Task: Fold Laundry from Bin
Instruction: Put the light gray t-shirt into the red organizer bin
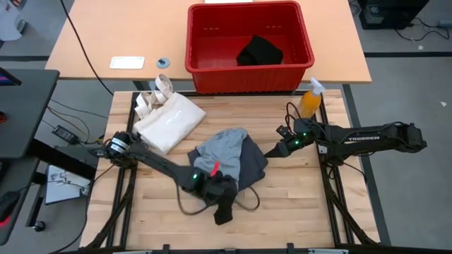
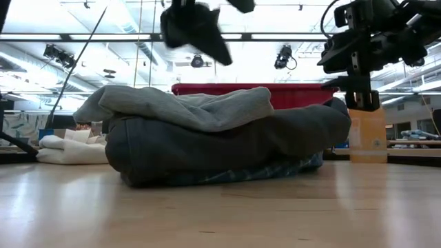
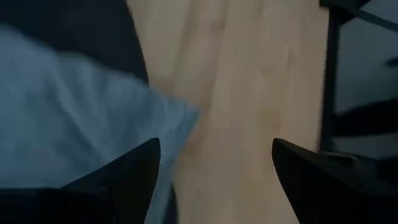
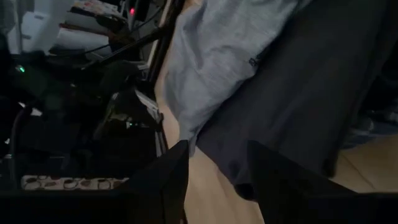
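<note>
A cream tote lies at the table's left, just beside the laundry pile. The left gripper hovers over the pile's near edge, its fingers spread wide and holding nothing. The pile sits mid-table: a light grey piece on top, a charcoal piece under it, plaid showing at the bottom. Behind, the red bin holds a black piece. The right gripper is just beside the pile's right edge, fingers narrowly apart and empty. An orange bottle stands right of it.
</note>
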Robot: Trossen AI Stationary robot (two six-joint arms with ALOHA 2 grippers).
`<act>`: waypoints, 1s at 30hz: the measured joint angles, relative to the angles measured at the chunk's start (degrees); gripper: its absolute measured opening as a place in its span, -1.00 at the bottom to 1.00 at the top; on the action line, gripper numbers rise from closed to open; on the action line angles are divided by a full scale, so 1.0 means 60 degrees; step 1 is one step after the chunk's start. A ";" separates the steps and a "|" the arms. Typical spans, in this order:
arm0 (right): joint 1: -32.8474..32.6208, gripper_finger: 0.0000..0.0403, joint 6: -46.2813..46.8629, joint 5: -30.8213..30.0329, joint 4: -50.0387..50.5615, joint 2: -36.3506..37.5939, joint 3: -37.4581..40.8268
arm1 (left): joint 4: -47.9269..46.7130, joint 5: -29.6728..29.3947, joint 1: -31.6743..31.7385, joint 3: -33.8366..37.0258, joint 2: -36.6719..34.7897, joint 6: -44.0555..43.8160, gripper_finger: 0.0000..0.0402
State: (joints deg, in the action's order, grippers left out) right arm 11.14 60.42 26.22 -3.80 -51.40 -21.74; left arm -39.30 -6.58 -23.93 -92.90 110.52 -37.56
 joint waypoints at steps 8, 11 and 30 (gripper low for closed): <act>-0.0033 -0.15 -0.0001 0.0247 -0.0117 -0.0010 0.0000 | 0.0807 -0.3168 -0.0883 -0.0011 0.0799 0.2912 0.56; -0.0046 -0.15 0.0000 0.0202 -0.0102 -0.0010 0.0000 | 0.0885 -0.3320 -0.0897 -0.0011 0.1144 0.2914 0.56; -0.0343 -0.15 0.0259 0.0142 -0.0170 -0.0010 0.0000 | 0.0698 -0.4171 -0.0319 -0.0120 0.1770 0.2352 -0.30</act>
State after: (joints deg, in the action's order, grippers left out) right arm 9.08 61.98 27.07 -4.82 -51.46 -21.74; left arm -35.11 -31.61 -25.84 -93.62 121.14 -23.45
